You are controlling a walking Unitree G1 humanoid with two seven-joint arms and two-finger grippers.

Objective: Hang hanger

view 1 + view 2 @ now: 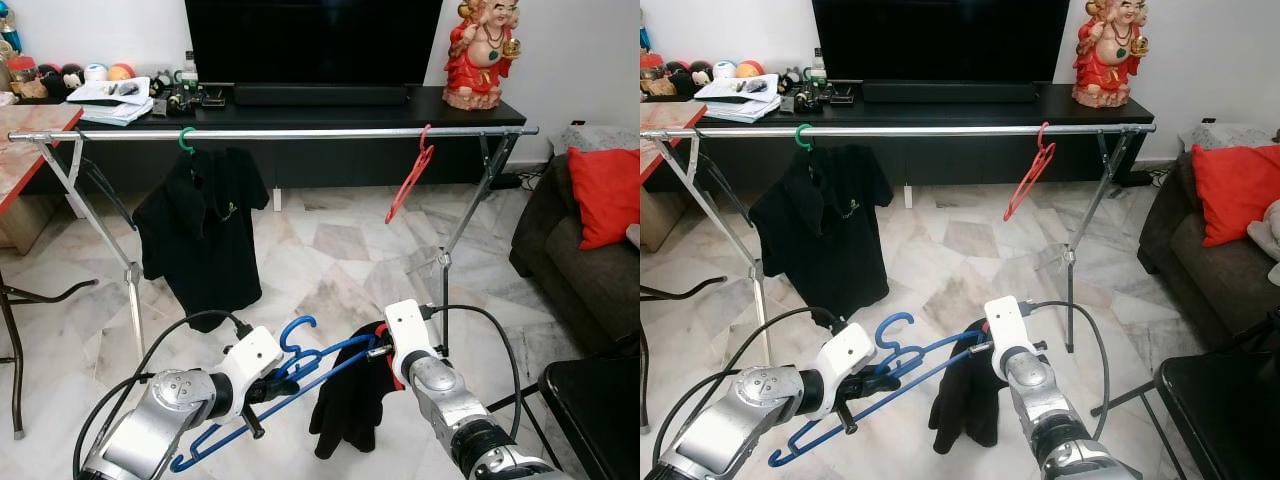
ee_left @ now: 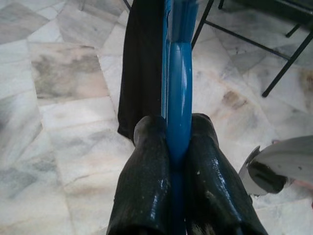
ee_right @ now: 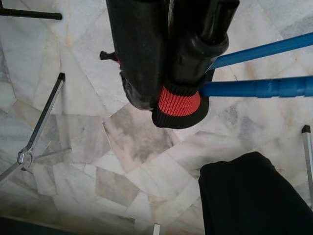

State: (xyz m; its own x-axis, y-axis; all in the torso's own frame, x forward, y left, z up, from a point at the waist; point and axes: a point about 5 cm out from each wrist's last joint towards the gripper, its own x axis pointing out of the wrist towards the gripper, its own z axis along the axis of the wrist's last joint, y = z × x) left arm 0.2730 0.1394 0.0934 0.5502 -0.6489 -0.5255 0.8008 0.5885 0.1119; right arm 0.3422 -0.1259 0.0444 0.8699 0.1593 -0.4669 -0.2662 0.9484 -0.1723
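1. The blue hanger [image 1: 300, 375] is held low in front of the robot, over the marble floor [image 1: 330, 250], well below the rail [image 1: 300, 132].
2. The left gripper [image 2: 177, 147] is clamped on it; in the left wrist view both fingers [image 2: 146, 171] are seen pressed flat against the blue bar, one on each side.
3. The right gripper [image 3: 164, 73] is clenched on a black garment [image 1: 350, 400] with a red cuff, which is draped off the hanger's right end. The blue bars are seen running right past those fingers in the right wrist view, but whether the hanger itself is pinched there too can't be told.
4. Key relation, probably: the hanger's long axis runs low-left to high-right, tilted, with the hook [image 1: 298, 330] sticking up near the middle, between the two grippers. The rail lies up and ahead of both.
5. The hook is nearer the left gripper, so the lift would likely be led by that arm.
6. Free rail is seen between the black shirt [image 1: 200, 225] and the red hanger [image 1: 410, 180], straight ahead.
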